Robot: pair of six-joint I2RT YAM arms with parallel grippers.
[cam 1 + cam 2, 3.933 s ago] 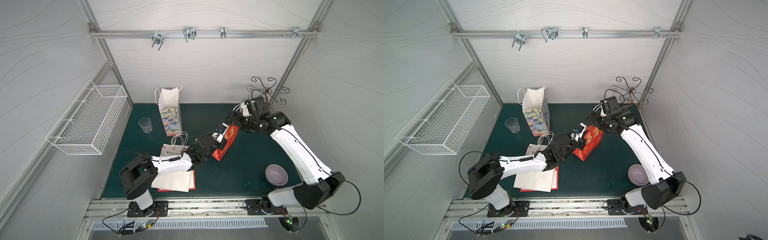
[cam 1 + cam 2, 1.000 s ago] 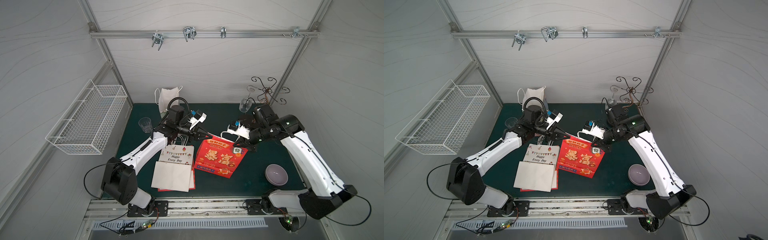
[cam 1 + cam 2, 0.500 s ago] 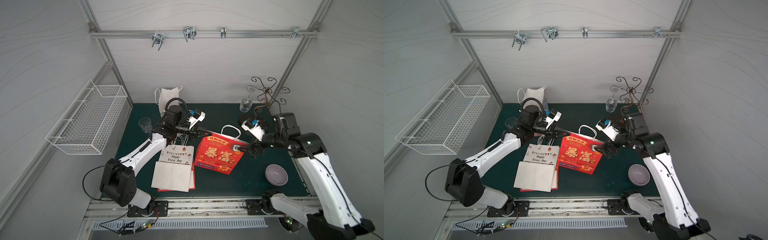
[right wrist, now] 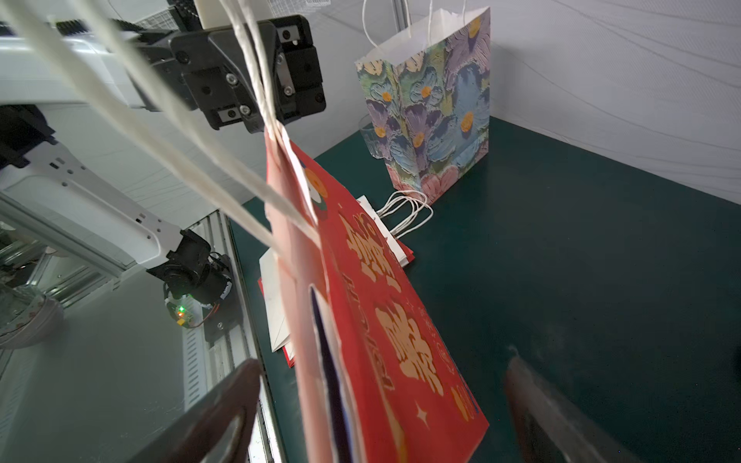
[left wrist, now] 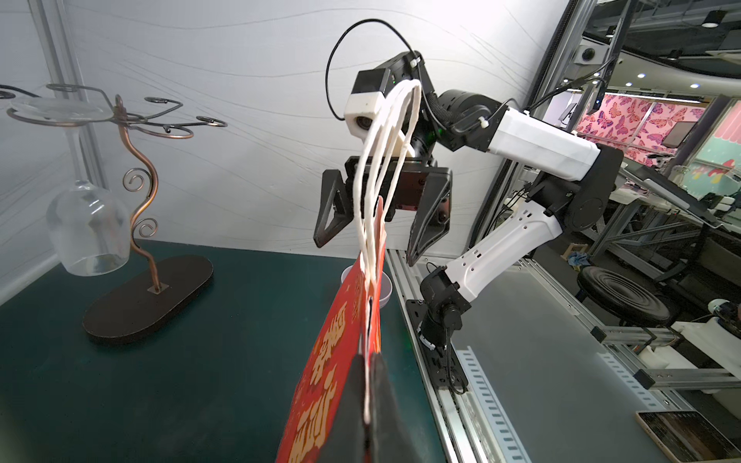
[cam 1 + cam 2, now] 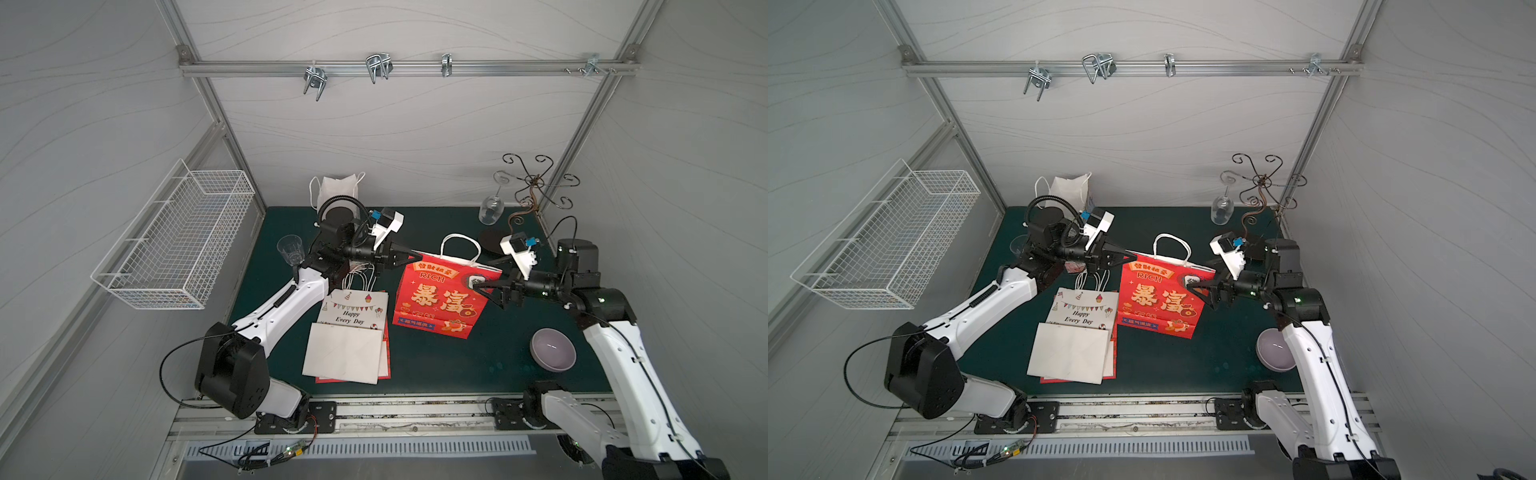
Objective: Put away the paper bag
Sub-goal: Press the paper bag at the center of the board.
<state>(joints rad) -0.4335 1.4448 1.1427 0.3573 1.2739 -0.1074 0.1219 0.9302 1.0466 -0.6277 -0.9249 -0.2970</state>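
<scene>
**Ana:** Looking down at the dark green table (image 6: 457, 374), what stands out?

**Ben:** Two white arms reach in from opposite sides and meet over the middle. Between them hangs the red paper bag (image 6: 436, 299), folded flat with its gold lettering facing the front. Its white handles (image 6: 459, 245) loop above the top edge.

**Ana:** Which arm has it?

**Ben:** Only the left gripper (image 6: 417, 258). Its jaws stay clenched on one top corner of the bag. The right gripper (image 5: 365, 252) was pinching the opposite corner a second ago. Now its jaws are spread wide, one on each side of the bag's edge, grasping nothing.

**Ana:** So the right arm has just let go?

**Ben:** Yes. The bag now hangs from one corner and reaches down toward the table. I cannot tell whether its lower edge touches.

**Ana:** Where would it go next?

**Ben:** Probably onto the pile of flattened bags (image 6: 347, 345) just beside it, below the left arm. That is only my guess.
</scene>
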